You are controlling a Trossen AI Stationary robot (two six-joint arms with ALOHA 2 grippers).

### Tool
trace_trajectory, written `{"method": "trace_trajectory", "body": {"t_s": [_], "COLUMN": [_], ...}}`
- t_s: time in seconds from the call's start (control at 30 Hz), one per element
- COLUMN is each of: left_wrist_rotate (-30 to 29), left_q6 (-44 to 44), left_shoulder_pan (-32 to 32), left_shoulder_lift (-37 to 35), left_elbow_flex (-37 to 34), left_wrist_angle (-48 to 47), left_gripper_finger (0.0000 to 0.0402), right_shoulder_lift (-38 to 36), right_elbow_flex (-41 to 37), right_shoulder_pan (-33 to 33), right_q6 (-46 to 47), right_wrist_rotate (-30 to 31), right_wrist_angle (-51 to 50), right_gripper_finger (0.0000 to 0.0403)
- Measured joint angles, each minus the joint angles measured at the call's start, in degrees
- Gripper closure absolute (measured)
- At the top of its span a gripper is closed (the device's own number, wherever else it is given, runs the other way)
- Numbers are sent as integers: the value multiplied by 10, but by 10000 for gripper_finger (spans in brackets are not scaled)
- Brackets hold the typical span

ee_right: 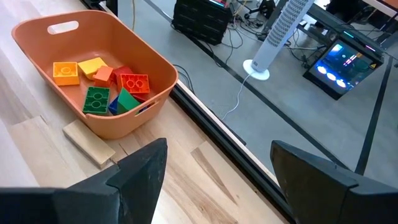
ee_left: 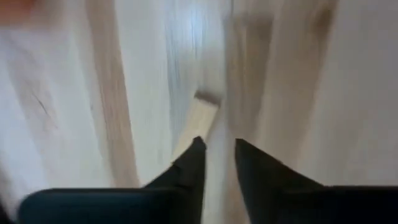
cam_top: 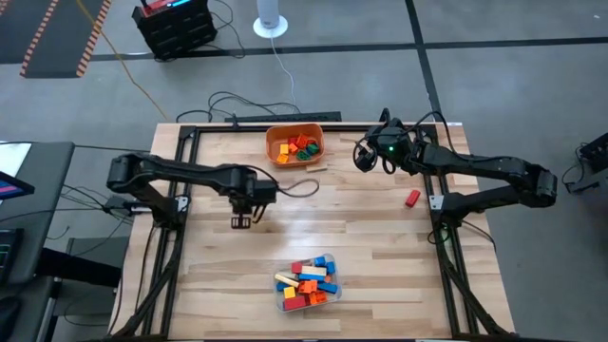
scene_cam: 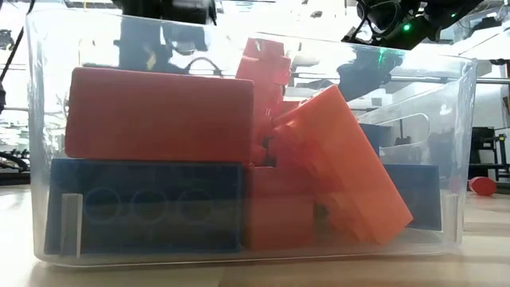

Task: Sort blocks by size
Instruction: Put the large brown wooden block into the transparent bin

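Observation:
Several blocks in red, blue, orange and yellow lie in the clear tub [cam_top: 307,282] near the table's front; the tub [scene_cam: 466,159] fills the low view. More blocks lie in the orange bowl [cam_top: 294,144] at the back, which also shows in the right wrist view [ee_right: 155,68]. One red block [cam_top: 411,198] lies alone on the table at the right. My left gripper [cam_top: 242,220] is well above the table's left middle, its fingers [ee_left: 198,155] a narrow gap apart, with a pale tan piece [ee_left: 202,118] ahead of them. My right gripper [ee_right: 217,174] is wide open and empty, right of the bowl. My left gripper points down at the table with the tan piece's near end [ee_left: 186,140] beyond one fingertip. The picture is blurred, but the finger does not touch it.
A tan wooden slat [ee_right: 87,140] lies against the bowl's near side. Black frame rails run along the table's far edge [cam_top: 285,118] and its sides. Bare tabletop [cam_top: 361,228] lies between bowl and tub.

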Motion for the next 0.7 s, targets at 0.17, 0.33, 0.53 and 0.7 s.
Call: {"method": "trace_trajectory", "body": {"t_s": [0.17, 0.33, 0.53, 0.7], "left_wrist_rotate": [-50, -66, -63, -62], "left_q6": [84, 135, 166, 177], "left_shoulder_pan": [-3, -1, 13, 26], "left_shoulder_lift": [51, 97, 138, 172], "left_elbow_flex": [-19, -20, -20, -20], "left_wrist_angle": [-1, 2, 2, 12], "left_gripper_finger": [237, 177, 172, 194], "right_shoulder_lift": [0, 0, 0, 0], "right_elbow_flex": [0, 0, 0, 0], "right_shoulder_pan": [0, 0, 0, 0], "right_q6": [0, 0, 0, 0], "right_wrist_rotate": [0, 0, 0, 0], "right_wrist_angle": [0, 0, 0, 0], "right_gripper_finger": [86, 86, 86, 86]}}
